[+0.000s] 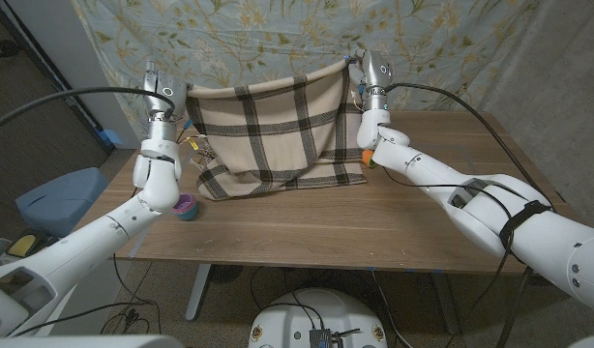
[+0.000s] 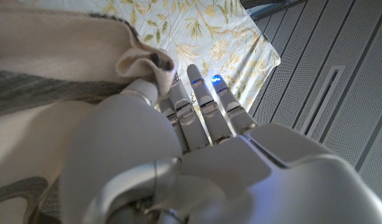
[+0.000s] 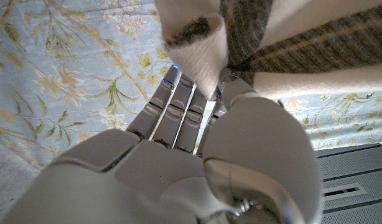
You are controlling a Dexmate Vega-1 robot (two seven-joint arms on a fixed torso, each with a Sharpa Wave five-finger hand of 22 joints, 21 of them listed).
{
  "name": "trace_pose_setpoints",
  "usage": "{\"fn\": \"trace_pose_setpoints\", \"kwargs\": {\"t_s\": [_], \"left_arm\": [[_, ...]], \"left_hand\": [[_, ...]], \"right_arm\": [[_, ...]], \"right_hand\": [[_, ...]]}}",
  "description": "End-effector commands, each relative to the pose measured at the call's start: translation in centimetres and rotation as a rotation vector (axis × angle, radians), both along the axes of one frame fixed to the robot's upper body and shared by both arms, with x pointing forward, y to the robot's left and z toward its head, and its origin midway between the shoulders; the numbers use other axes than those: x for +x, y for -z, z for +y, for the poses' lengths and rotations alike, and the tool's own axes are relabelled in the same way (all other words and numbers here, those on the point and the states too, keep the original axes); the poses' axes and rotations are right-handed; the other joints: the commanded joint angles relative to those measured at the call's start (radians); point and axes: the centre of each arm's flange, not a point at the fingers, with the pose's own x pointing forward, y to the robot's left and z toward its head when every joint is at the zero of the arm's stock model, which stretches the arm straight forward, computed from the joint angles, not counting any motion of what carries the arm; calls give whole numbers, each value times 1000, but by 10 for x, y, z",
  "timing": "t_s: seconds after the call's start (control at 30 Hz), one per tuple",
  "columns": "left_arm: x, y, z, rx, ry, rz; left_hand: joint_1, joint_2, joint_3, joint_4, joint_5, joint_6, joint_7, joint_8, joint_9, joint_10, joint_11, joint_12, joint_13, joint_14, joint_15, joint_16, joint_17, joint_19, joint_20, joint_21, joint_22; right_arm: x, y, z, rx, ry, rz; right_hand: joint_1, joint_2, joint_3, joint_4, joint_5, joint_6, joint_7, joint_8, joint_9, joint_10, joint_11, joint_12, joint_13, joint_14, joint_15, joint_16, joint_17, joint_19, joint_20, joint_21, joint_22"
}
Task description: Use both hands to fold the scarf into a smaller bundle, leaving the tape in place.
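Note:
A beige scarf point(image 1: 268, 135) with dark plaid lines hangs stretched between both raised hands, its lower edge lying on the wooden table point(image 1: 374, 227). My left hand point(image 1: 162, 92) pinches the scarf's upper left corner point(image 2: 141, 62). My right hand point(image 1: 371, 72) pinches the upper right corner point(image 3: 197, 37). A purple and teal tape roll point(image 1: 186, 206) sits on the table by my left forearm, just left of the scarf's lower edge.
A small orange object point(image 1: 368, 155) lies on the table beside the scarf's right edge, behind my right wrist. Thin coloured items point(image 1: 195, 145) lie behind the scarf at its left. A floral curtain point(image 1: 278, 39) hangs behind the table.

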Motion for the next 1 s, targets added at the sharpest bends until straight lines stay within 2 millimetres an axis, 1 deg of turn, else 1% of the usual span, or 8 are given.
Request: {"fn": "trace_pose_setpoints", "kwargs": {"t_s": [0.03, 0.2, 0.53, 0.63, 0.7, 0.83, 0.97, 1.0], "left_arm": [[23, -6, 11, 28, -129, 46], [33, -4, 16, 19, -162, 74], [52, 4, 22, 26, -216, 140], [58, 6, 22, 29, -241, 164], [63, 7, 23, 26, -260, 180], [70, 8, 23, 18, -295, 208], [76, 9, 24, 8, -323, 229], [77, 9, 25, 10, -329, 235]], "left_hand": [[37, 14, -17, -24, -28, 120, -57, 26, 4, 68, -41, -8, -16, 19, -154, 13, 6, 10, -21, 18, 4], [47, 14, -27, -39, -45, 126, -53, 14, -9, 77, -41, -13, -29, 25, -155, 17, 7, 12, -27, 25, 3], [55, 16, -37, -49, -65, 131, -52, 0, -22, 85, -41, -20, -42, 29, -156, 19, 7, 11, -32, 30, 2], [57, 16, -39, -52, -71, 130, -52, -5, -26, 88, -41, -22, -46, 29, -155, 19, 6, 12, -34, 32, 2], [60, 17, -40, -56, -76, 132, -57, -9, -30, 91, -41, -23, -50, 27, -157, 17, 5, 11, -36, 33, 2], [62, 18, -44, -61, -91, 116, -95, -35, -44, 90, -43, -38, -66, 11, -156, 5, -1, 0, -33, 36, 0], [64, 16, -47, -65, -95, 101, -110, -52, -52, 75, -42, -52, -76, 2, -156, 0, -3, -7, -30, 38, -1], [65, 16, -47, -65, -95, 98, -109, -55, -53, 72, -42, -54, -77, 0, -156, -1, -4, -7, -31, 39, -1]], "right_arm": [[22, -14, 12, -56, 50, 63], [31, -17, 20, -102, 57, 152], [46, -16, 26, -150, 55, 329], [50, -15, 28, -162, 48, 372], [51, -16, 30, -178, 49, 398], [51, -15, 33, -192, 47, 408], [52, -16, 35, -206, 49, 423], [53, -16, 35, -208, 48, 432]], "right_hand": [[-1, -2, 3, 5, 5, 1, 0, -2, 1, 0, 2, -1, -1, 10, -114, -5, 6, -1, 2, 6, -1], [-2, -3, 2, 6, 3, -1, -2, -5, 0, -1, 1, -4, -4, 11, -114, -6, 7, 0, 2, 9, -1], [-2, -2, 4, 5, 1, -1, -5, -8, -2, -2, -2, -6, -7, 11, -115, -11, 8, -1, 2, 13, -2], [-2, -3, 4, 4, 0, -5, -11, -11, -3, -6, -1, -9, -9, 11, -115, -12, 9, -1, 2, 15, -2], [-3, -3, 4, 5, -1, -18, -12, -18, -4, -15, -2, -13, -9, 10, -114, -15, 10, -1, 3, 17, -2], [-6, 1, 12, 8, -5, -53, -14, -41, -9, -54, -3, -36, -22, -24, -112, -46, 0, -10, 8, 22, -2], [-17, -3, 15, 13, -9, -70, -17, -55, -12, -80, -1, -52, -31, -41, -111, -71, -11, -17, 9, 26, -3], [-22, -6, 15, 15, -11, -87, -17, -65, -14, -89, -1, -58, -35, -46, -110, -80, -15, -21, 10, 27, -4]]}}
